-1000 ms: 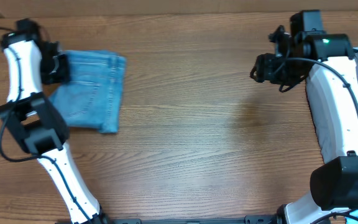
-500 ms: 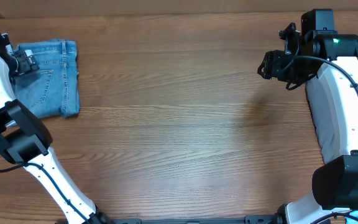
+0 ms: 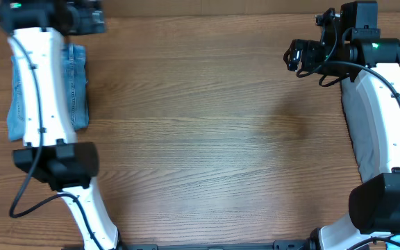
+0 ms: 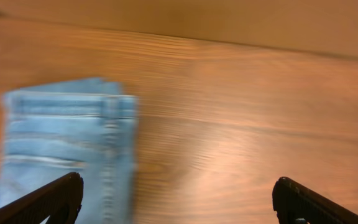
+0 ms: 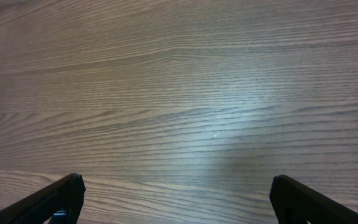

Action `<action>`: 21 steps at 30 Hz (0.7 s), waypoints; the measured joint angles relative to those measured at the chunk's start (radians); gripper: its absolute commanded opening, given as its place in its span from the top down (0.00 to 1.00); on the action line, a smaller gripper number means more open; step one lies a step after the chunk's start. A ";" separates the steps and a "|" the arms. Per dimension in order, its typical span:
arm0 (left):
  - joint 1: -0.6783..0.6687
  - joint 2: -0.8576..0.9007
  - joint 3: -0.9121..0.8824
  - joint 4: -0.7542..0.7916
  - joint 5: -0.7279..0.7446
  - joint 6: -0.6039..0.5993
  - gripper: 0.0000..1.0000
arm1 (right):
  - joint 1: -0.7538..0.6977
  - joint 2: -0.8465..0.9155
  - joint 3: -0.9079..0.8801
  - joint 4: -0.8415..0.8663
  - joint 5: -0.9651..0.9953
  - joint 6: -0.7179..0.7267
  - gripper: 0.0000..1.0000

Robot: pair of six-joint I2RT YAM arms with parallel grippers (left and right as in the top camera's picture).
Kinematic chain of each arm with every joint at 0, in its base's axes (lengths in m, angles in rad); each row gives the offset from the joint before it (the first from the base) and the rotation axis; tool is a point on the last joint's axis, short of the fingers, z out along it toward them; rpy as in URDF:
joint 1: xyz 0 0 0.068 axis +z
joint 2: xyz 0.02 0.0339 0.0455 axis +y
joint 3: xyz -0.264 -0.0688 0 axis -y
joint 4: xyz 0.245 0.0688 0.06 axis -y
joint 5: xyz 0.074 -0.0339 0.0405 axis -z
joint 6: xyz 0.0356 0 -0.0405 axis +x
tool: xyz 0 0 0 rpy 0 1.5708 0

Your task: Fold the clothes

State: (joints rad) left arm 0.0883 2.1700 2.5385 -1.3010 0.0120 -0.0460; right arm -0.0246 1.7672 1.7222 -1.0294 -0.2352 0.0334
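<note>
Jaws of left gripper [image 3: 89, 19]: spread wide, empty. It was at the jeans' left edge half a second ago and now sits past their far end, at the far left of the table [image 3: 200, 139].
Jeans [image 3: 79, 83]: folded, far left, partly under the left arm, shifted leftward. Long axis runs far to near.
Right gripper [image 3: 294, 57]: spread wide, empty, far right, barely shifted.

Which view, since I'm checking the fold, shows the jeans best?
Left wrist: the jeans lie uncovered, though blurred. Overhead, the left arm hides their middle. Right wrist shows only table.
</note>
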 measured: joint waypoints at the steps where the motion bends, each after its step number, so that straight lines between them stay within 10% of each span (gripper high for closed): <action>1: -0.041 -0.009 0.001 -0.034 -0.002 0.000 0.00 | -0.001 0.000 0.000 0.001 0.000 0.000 0.00; 10: -0.119 -0.045 -0.008 -0.383 -0.020 -0.039 0.00 | -0.071 -0.061 -0.005 -0.128 0.053 0.000 0.00; 15: -0.120 -0.407 -0.325 -0.380 -0.026 -0.114 0.00 | -0.071 -0.407 -0.145 -0.094 0.078 0.000 0.00; 21: -0.122 -0.961 -0.981 0.037 -0.102 -0.108 0.00 | -0.071 -0.889 -0.656 0.130 0.084 0.000 0.00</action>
State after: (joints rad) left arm -0.0334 1.2087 1.5574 -1.2640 -0.0902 -0.1539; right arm -0.0959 0.8783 1.0664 -0.8989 -0.1509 0.0330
